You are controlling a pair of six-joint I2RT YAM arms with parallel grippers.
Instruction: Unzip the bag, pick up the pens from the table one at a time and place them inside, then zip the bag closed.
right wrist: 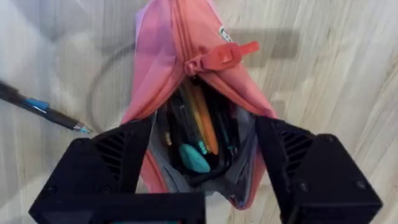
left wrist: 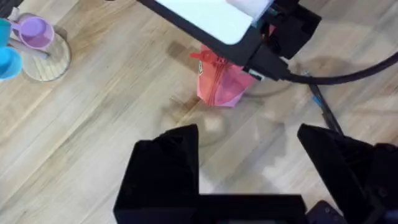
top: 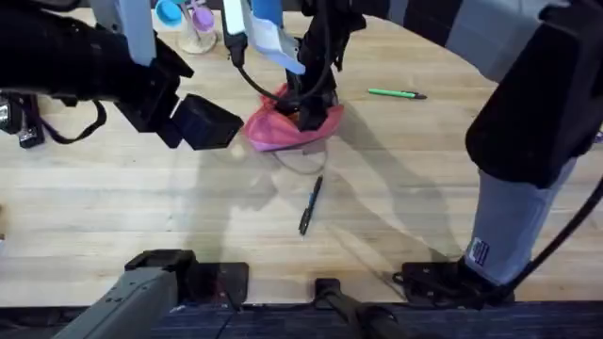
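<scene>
Across the light wooden bench [top: 113, 207] I see my two arms reaching toward the far middle, where the pink-red pencil pouch [top: 292, 127] sits. My right arm comes over the top of it, and the right gripper [right wrist: 202, 168] hangs directly above the pouch's open end with its fingers [right wrist: 106, 168] spread wide on either side of the mouth; I cannot tell whether they touch the fabric. From the right wrist camera the zipper is run partway back, its red pull tab [right wrist: 227, 55] lying across the closed stretch, and inside I make out an orange pencil and a teal-tipped item among dark contents. My left gripper [left wrist: 249, 168] hovers just left of the pouch with its fingers wide apart and nothing between them. Nearer to me than the pouch, the black-and-blue pen [top: 310, 204] lies on the wood. Well off to the far right lies the green pen [top: 397, 93]. At the far left stands a round wooden-based stand with purple and blue cups.
</scene>
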